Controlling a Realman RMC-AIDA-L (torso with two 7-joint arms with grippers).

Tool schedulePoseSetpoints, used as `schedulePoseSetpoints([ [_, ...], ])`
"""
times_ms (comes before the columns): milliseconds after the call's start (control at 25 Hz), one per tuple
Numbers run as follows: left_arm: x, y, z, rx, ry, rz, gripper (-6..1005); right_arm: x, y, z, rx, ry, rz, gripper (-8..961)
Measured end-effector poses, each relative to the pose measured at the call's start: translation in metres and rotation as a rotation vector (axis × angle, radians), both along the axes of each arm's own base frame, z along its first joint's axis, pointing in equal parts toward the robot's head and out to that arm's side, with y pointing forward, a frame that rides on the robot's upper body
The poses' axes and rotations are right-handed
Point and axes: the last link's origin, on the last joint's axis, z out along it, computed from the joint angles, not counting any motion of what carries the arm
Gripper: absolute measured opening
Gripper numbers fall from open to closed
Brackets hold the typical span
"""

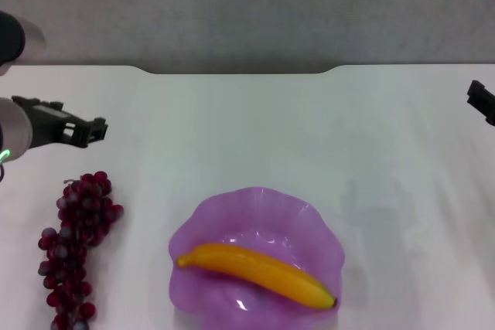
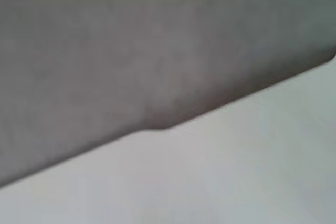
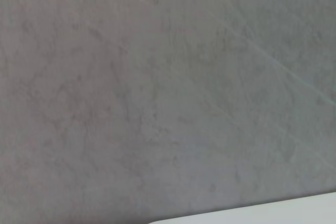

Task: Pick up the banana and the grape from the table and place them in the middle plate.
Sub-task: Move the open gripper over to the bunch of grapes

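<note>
Where the head view begins at its left edge, the left gripper (image 1: 97, 130) hangs above the table (image 1: 255, 137), beyond the far end of the grape (image 1: 77, 249) and apart from it; whether its jaws are parted or closed cannot be told, and nothing is seen in them. Nearer the robot, the grape lies lengthwise on the white surface — a long dark red-purple bunch, some berries frosted grey — well to the left of the middle plate (image 1: 201, 226) and not touching it. At centre, the translucent purple plate with its wavy rim rests near the front edge of the view. Inside it lies the banana (image 1: 259, 272), slanting from the plate's left side down toward its right rim, dark tip at the right end. At the far right edge only a dark corner of the right gripper (image 1: 481, 102) shows — its jaw state cannot be told.
</note>
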Motion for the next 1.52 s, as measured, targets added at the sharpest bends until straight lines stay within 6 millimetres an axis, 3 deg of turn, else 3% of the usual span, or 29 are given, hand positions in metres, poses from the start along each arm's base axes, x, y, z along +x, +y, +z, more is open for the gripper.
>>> schedulePoseSetpoints([
  [720, -0.022, 0.009, -0.019, -0.171, 0.062, 0.204, 686, -0.004, 0.002, -0.002, -0.011, 0.005, 0.007, 742],
  [1520, -0.052, 0.029, -0.033, -0.182, 0.053, 0.295, 685, -0.010, 0.009, -0.008, -0.046, 0.005, 0.016, 742],
])
